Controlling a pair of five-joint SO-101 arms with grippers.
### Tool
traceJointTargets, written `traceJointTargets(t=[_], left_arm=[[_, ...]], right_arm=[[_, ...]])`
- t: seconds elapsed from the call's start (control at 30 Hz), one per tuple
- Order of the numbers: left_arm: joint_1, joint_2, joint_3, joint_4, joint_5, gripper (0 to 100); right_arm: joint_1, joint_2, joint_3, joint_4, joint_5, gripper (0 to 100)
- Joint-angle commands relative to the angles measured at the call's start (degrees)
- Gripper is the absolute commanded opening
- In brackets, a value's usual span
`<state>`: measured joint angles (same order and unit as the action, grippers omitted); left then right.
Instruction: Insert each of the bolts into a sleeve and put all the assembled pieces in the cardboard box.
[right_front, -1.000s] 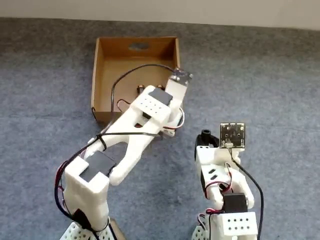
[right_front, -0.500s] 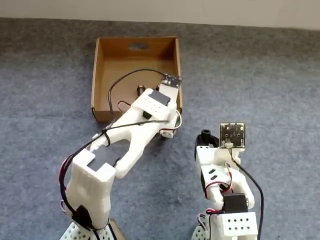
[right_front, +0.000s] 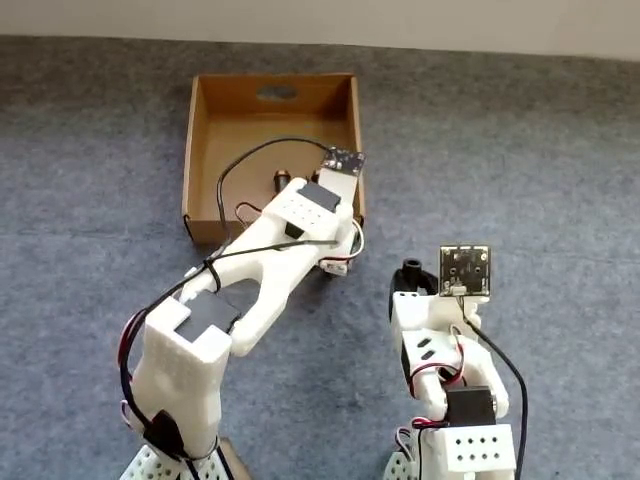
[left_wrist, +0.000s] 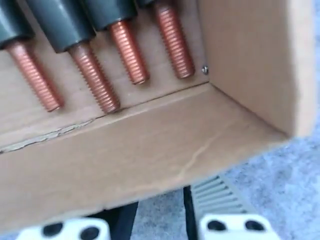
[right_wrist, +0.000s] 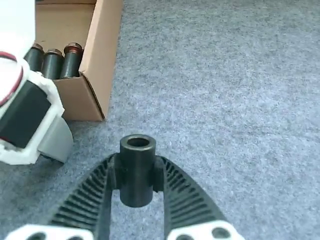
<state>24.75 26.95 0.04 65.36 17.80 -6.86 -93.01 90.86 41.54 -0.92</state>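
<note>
Part open and holding nothing, the left gripper (left_wrist: 161, 197) sits just outside the near wall of the cardboard box (right_front: 192, 150), where four sleeved bolts (left_wrist: 92, 75) rest side by side. Right gripper (right_wrist: 136, 175), right of the box over grey carpet (right_front: 520, 150), pinches an upright dark sleeve (right_wrist: 137, 150) between its fingers (right_wrist: 95, 195).

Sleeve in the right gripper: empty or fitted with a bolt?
Empty: the sleeve, upright in the right gripper, shows an open bore on top.
</note>
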Motion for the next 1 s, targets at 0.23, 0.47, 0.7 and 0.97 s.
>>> traceJointTargets(t=[0.23, 0.47, 0.7, 0.97], left_arm=[[-1.4, -8.3, -0.2, 0.4, -2.3, 13], [-1.4, -1.5, -0.7, -1.5, -2.0, 12], [-1.0, -0.7, -0.4, -2.5, -2.5, 12], [-0.8, -0.7, -0.3, -2.5, -2.5, 3]], right_arm=[[-0.2, -0.8, -0.5, -0.7, -0.3, 0.5], [-0.2, -0.8, -0.5, -0.7, -0.3, 0.5], [-0.2, -0.8, -0.5, -0.7, -0.3, 0.5], [-0.2, -0.8, -0.5, -0.7, -0.3, 0.5]])
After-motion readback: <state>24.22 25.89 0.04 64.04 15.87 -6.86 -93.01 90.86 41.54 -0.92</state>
